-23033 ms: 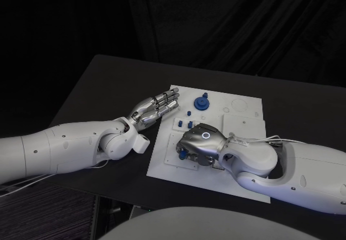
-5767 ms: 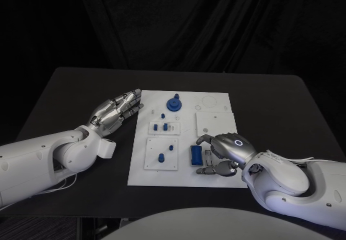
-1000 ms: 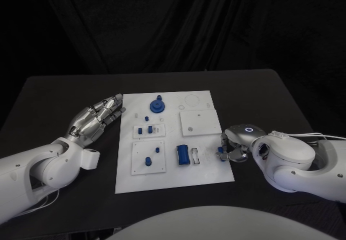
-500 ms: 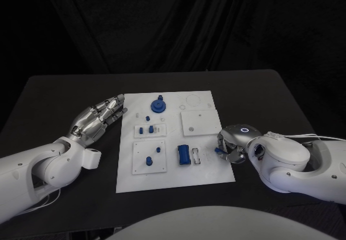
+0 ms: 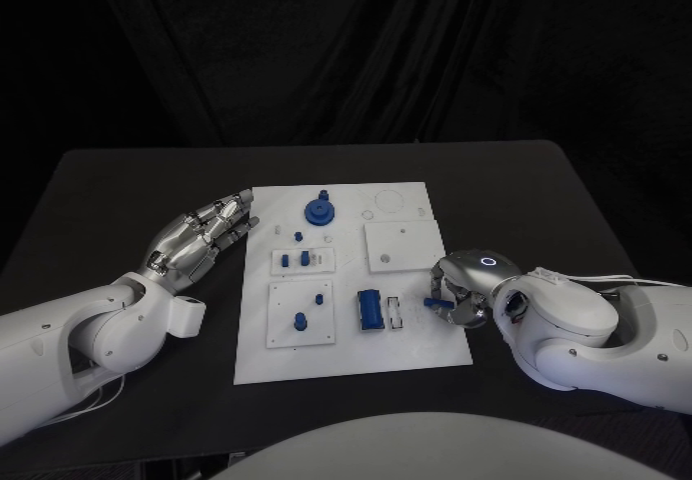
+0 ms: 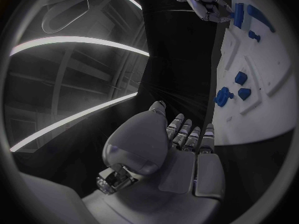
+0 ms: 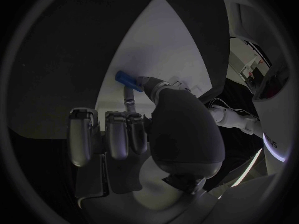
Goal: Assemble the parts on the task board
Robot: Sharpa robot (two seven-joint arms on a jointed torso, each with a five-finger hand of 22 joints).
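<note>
Right hand point(image 5: 464, 290) curled, pinching blue part point(image 5: 436, 302); left hand point(image 5: 198, 240) flat, fingers extended.

The head camera looks down on the task board point(image 5: 351, 345). Each wrist camera sits close behind its hand, facing along the fingers; all three share the board.

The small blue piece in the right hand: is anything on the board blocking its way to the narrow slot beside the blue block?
Nothing visible does. The right hand pinches the small blue piece well above the white board, and the bare strip between it and the narrow slot beside the blue block carries no other part.
</note>
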